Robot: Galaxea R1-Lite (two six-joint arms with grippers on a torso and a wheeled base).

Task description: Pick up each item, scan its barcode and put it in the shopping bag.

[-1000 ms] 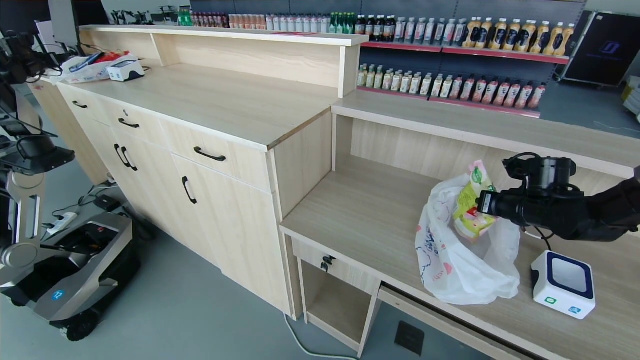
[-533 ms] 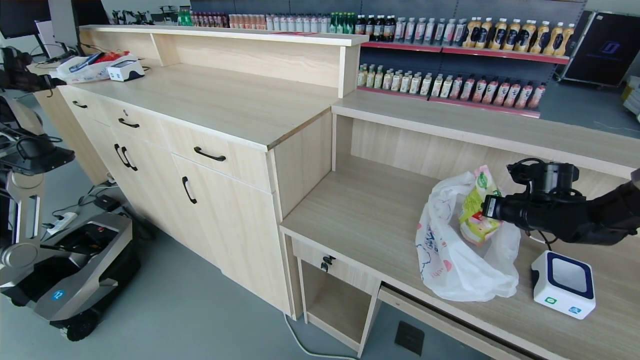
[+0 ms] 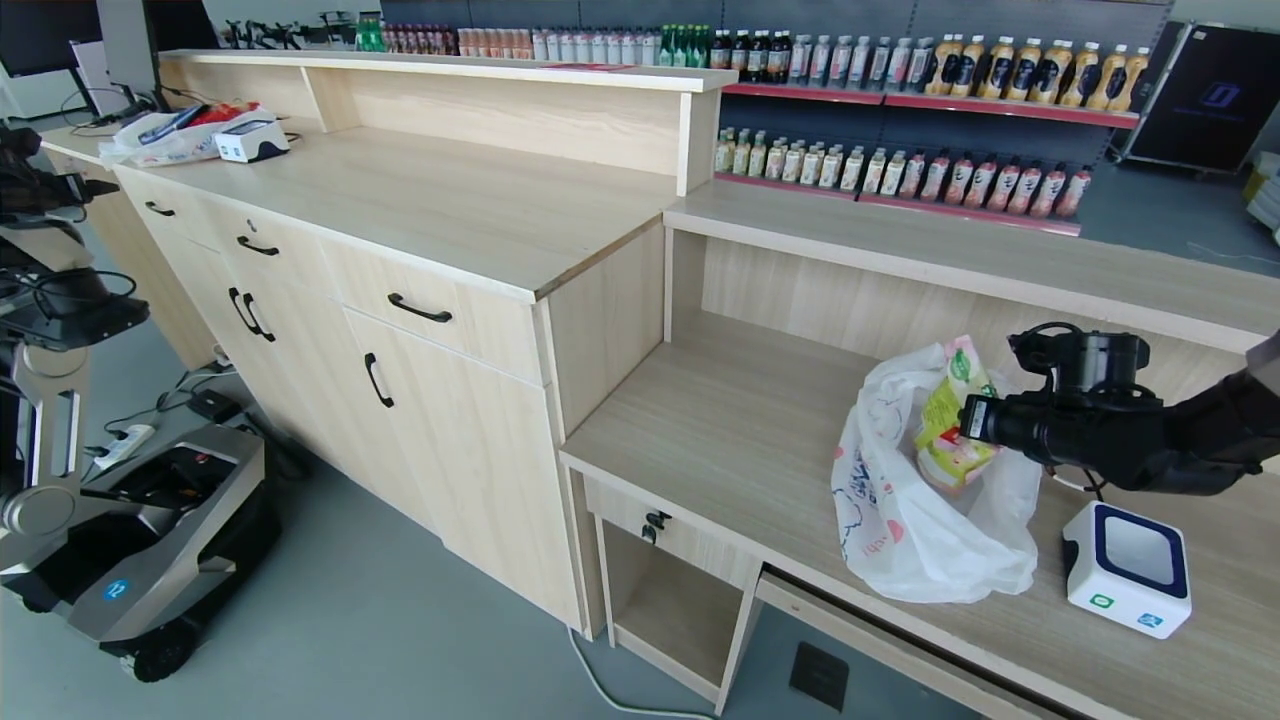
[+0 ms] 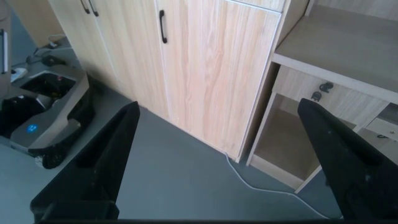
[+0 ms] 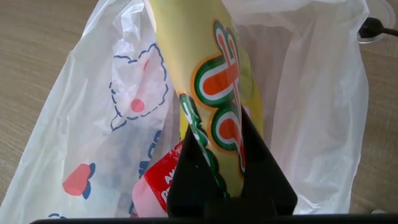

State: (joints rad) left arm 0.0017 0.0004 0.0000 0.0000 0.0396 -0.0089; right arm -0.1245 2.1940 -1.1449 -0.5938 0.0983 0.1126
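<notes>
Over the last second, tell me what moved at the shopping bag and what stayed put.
The right gripper, shut on the snack packet, came down a little and carried the packet lower into the mouth of the shopping bag. Most of that drop came early, with little movement since. It has not let go. The bag, the scanner beside it and the counter stayed where they were.
</notes>
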